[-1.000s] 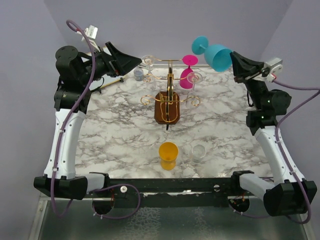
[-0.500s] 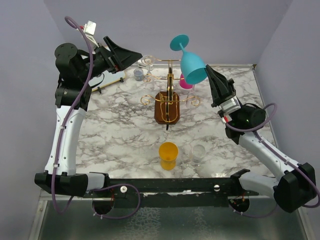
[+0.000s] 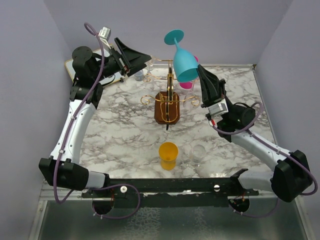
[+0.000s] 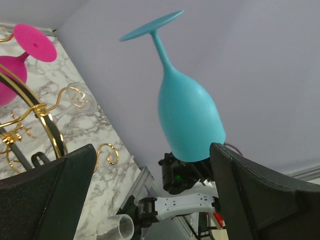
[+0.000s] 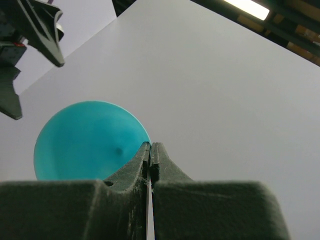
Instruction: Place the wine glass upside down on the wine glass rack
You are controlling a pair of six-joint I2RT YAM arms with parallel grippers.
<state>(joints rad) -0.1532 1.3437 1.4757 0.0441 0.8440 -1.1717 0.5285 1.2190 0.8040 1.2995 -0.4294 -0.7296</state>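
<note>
The teal wine glass (image 3: 184, 62) is upside down, foot up, above and just right of the wine glass rack (image 3: 171, 84), a gold wire stand on a brown wooden base. My right gripper (image 3: 200, 71) is shut on the glass's rim from below; in the right wrist view the jaws (image 5: 150, 147) pinch the thin rim, with the teal glass (image 5: 87, 140) behind them. My left gripper (image 3: 146, 57) is open and empty at the rack's upper left. In the left wrist view the gripper (image 4: 152, 150) faces the teal glass (image 4: 187, 117) and the rack's gold arms (image 4: 47, 120).
A pink glass (image 3: 188, 82) hangs upside down on the rack, also in the left wrist view (image 4: 20, 55), beside a clear glass (image 4: 80, 102). An orange cup (image 3: 168, 155) and a clear cup (image 3: 199, 153) stand near the front. A grey cup (image 3: 138, 75) stands behind the rack.
My right arm swung the teal glass left from the back right corner to the rack and turned it foot up. My left arm moved right, toward the rack.
</note>
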